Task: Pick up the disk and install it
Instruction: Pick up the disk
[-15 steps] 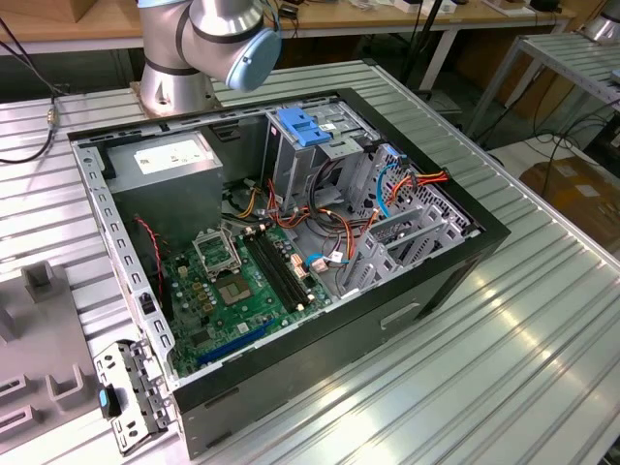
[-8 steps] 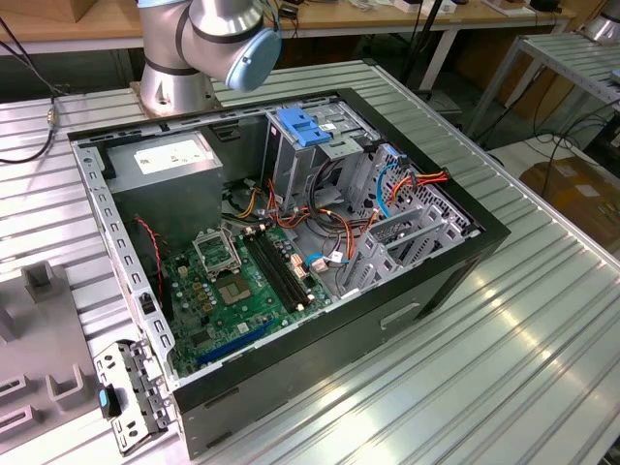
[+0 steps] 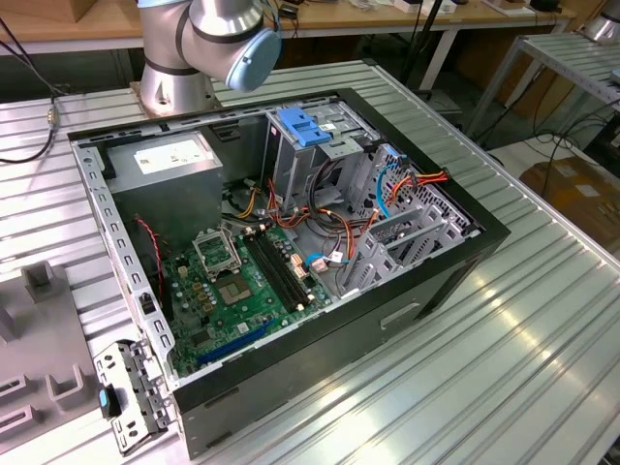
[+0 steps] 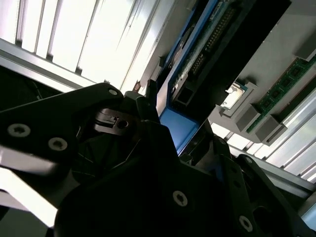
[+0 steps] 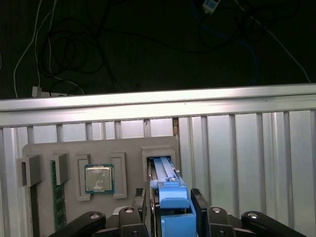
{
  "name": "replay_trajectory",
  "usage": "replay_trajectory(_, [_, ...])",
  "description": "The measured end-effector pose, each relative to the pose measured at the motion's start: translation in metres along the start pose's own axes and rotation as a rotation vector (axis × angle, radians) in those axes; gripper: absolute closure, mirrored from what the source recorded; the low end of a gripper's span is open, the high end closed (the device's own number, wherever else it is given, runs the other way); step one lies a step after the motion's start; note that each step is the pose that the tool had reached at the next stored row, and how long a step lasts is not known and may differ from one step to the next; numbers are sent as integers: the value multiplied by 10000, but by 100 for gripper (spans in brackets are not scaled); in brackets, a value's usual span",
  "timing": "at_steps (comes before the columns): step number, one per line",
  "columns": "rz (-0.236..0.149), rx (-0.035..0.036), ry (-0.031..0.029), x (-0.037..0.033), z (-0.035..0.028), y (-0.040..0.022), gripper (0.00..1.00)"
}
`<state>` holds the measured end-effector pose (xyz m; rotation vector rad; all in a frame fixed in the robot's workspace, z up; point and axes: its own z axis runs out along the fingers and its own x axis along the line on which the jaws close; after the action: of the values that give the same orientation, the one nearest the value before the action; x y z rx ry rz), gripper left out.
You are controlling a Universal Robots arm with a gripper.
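Observation:
The disk [image 5: 165, 173], dark grey with bright blue rails and a blue end tab, stands on edge in a slot of the grey holder tray [image 5: 98, 148]. My gripper [image 5: 172, 200] straddles the tab end, one black finger tight against each side, so it is shut on the disk. In the second wrist view the gripper [image 4: 180, 126] clasps the blue tab, and the disk's dark body [image 4: 219, 52] runs away from it. The open computer case [image 3: 291, 223] lies on the metal table, its grey drive cage [image 3: 407, 237] on the exterior view's right.
The holder tray also carries a processor chip [image 5: 99, 178] and a green memory stick [image 5: 58, 195]. In the exterior view the tray's edge [image 3: 39, 339] lies left of the case. The arm's base [image 3: 184, 77] stands behind the case. Loose cables hang beyond the table edge [image 5: 158, 103].

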<state>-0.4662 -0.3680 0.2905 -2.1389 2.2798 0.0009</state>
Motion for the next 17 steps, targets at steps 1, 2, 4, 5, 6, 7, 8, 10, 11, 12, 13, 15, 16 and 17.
replay_trajectory(1, [14,0,0,0,0,0,51])
replay_trajectory(2, [24,0,0,0,0,0,51])
replay_trajectory(4, [25,0,0,0,0,0,51])
replay_trajectory(5, [26,0,0,0,0,0,51])
replay_trajectory(6, [27,0,0,0,0,0,51])
replay_trajectory(7, [28,0,0,0,0,0,51])
replay_trajectory(8, [29,0,0,0,0,0,51])
replay_trajectory(10, [30,0,1,0,0,0,53])
replay_trajectory(11, [31,0,0,0,0,0,60])
replay_trajectory(12, [32,0,0,0,0,0,60])
replay_trajectory(13, [32,0,1,0,0,0,60])
replay_trajectory(15, [34,0,0,0,0,0,61])
replay_trajectory(16, [35,0,0,0,0,0,63])
replay_trajectory(17, [35,0,0,0,0,0,63])
